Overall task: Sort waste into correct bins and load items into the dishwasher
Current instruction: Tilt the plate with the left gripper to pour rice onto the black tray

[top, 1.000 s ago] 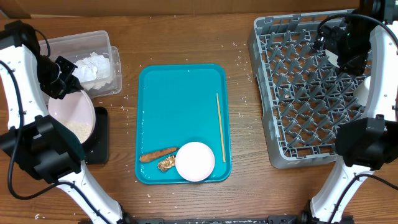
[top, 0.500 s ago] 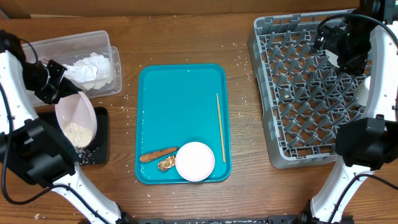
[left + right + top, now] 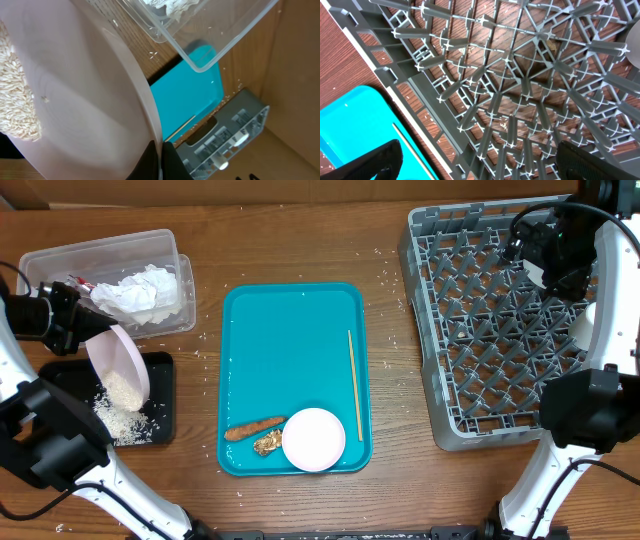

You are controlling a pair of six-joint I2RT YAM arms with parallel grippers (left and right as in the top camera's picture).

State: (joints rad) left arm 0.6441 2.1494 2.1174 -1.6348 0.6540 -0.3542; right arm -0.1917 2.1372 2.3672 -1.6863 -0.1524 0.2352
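Observation:
My left gripper [image 3: 72, 320] is shut on the rim of a pink bowl [image 3: 122, 365], tilted steeply over the black bin [image 3: 160, 395]. Rice [image 3: 118, 410] lies in the bowl and in the bin. In the left wrist view the bowl [image 3: 80, 100] fills the left half of the frame, with rice [image 3: 17, 95] at its left and my fingertips [image 3: 161, 160] pinching its rim. The teal tray [image 3: 295, 330] holds a chopstick [image 3: 354, 385], a white bowl [image 3: 314, 439], a brown food scrap [image 3: 254, 427] and a golden scrap [image 3: 266, 443]. My right gripper [image 3: 477, 160] is open above the grey dish rack [image 3: 490, 320].
A clear plastic bin [image 3: 60, 265] with crumpled white paper [image 3: 140, 288] stands at the back left. Crumbs are scattered on the wooden table [image 3: 290, 240]. The dish rack fills the right side, and a white item [image 3: 580, 327] sits at its right edge.
My left gripper has swung left and tipped the pink bowl more steeply. Rice has slid out of the bowl into the black bin. The right arm has not moved.

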